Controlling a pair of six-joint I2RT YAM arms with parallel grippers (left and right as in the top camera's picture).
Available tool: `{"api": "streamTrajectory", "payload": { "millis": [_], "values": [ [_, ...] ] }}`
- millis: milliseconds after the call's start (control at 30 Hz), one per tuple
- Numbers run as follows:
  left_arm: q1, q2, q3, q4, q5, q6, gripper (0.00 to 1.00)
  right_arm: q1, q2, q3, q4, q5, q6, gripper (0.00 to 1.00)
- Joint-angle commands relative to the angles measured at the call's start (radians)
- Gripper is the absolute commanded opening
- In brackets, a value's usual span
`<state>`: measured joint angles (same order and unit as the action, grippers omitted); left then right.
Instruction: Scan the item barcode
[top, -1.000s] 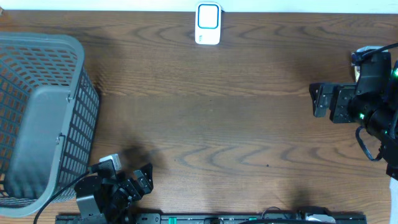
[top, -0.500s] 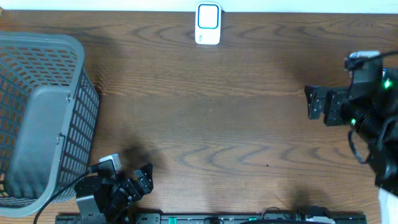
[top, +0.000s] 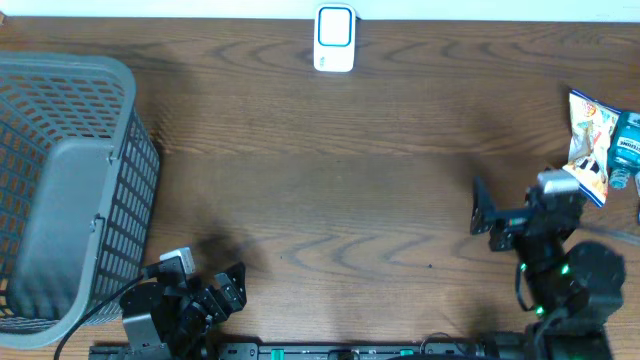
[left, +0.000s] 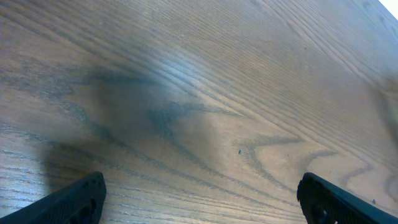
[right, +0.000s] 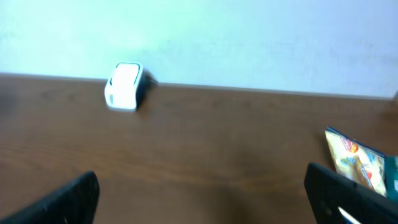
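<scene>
Lying flat at the right edge of the overhead view, the snack packet (top: 588, 145) is seen on the wooden worktop (top: 350, 180), against a teal item (top: 627, 145) and well apart from the white scanner (top: 334, 38) at the top centre. The right fingers (right: 348, 199), at the lower right near the packet, are spread wide and nothing is held between them. The left fingers (top: 232, 285), at the lower left beside the grey basket (top: 60, 190), are spread wide too, with nothing gripped.

wooden table (top: 330, 190), grey basket (top: 135, 215), scanner (top: 334, 37), snack packet (top: 588, 140)
</scene>
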<state>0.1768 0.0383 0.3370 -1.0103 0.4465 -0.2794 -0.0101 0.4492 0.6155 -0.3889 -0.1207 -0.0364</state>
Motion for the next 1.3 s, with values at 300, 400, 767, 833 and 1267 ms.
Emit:
{"api": "streamTrajectory", "payload": {
  "millis": [300,400,767,833,1267],
  "values": [
    [0.003,-0.002,-0.006,-0.039,0.01,0.017,0.98,-0.048,-0.394,-0.441,0.346,-0.005,-0.002,0.99],
    [0.003,-0.002,-0.006,-0.039,0.01,0.017,0.98,-0.068,-0.444,-0.496,0.411,-0.004,-0.002,0.99],
    [0.003,-0.002,-0.006,-0.039,0.01,0.017,0.98,-0.071,-0.444,-0.61,0.556,0.023,-0.006,0.99],
    [0.003,-0.002,-0.006,-0.039,0.01,0.017,0.98,-0.071,-0.444,-0.61,0.55,0.026,-0.006,0.99],
    [0.003,-0.002,-0.006,-0.039,0.01,0.017,0.98,-0.072,-0.444,-0.61,0.322,0.025,-0.006,0.99]
  ]
}}
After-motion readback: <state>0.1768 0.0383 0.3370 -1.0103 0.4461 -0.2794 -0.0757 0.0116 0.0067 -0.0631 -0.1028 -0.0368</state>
